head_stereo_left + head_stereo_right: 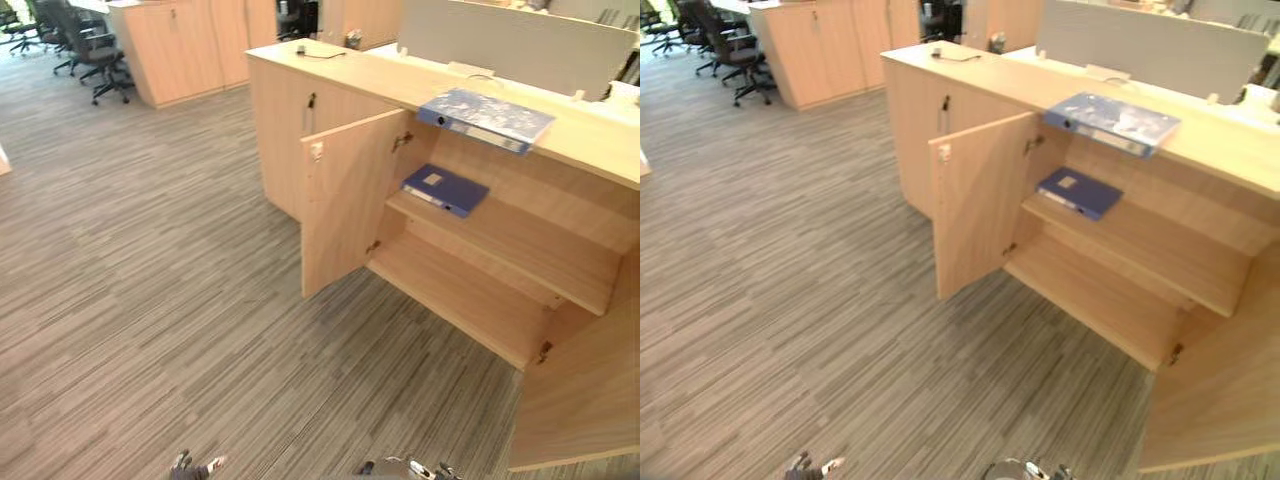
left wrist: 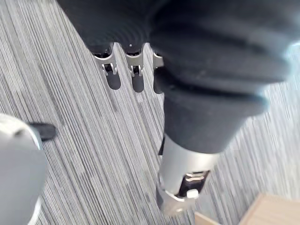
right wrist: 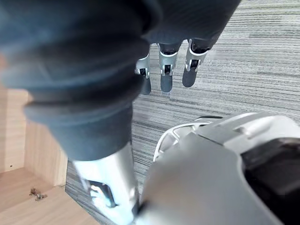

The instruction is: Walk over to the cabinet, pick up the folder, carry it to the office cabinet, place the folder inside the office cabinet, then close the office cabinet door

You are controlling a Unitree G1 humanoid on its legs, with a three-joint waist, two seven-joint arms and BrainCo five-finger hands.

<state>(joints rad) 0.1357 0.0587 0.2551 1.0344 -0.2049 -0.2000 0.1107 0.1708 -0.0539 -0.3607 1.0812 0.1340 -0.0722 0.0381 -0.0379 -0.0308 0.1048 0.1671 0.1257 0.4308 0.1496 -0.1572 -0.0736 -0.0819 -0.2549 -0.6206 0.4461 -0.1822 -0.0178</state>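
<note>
Light blue folder (image 1: 485, 118) lies flat on the cabinet top (image 1: 380, 80), over the open compartment; a darker blue folder (image 1: 445, 189) rests on the upper shelf (image 1: 540, 245) inside. Left hand (image 2: 137, 77) and right hand (image 3: 166, 70) hang above the carpet (image 1: 150, 250), fingers straight and loose, holding nothing

Open left door (image 1: 345, 200) juts out beside the shelf (image 1: 540, 245) holding a dark folder (image 1: 445, 188).

You have a pale blue patterned folder (image 1: 487, 118) lying flat on top of the office cabinet (image 1: 300, 110), at its front edge. The left door (image 1: 345, 205) and the right door (image 1: 585, 400) stand open. A dark blue folder (image 1: 445, 189) lies flat on the upper shelf (image 1: 530, 245).
</note>
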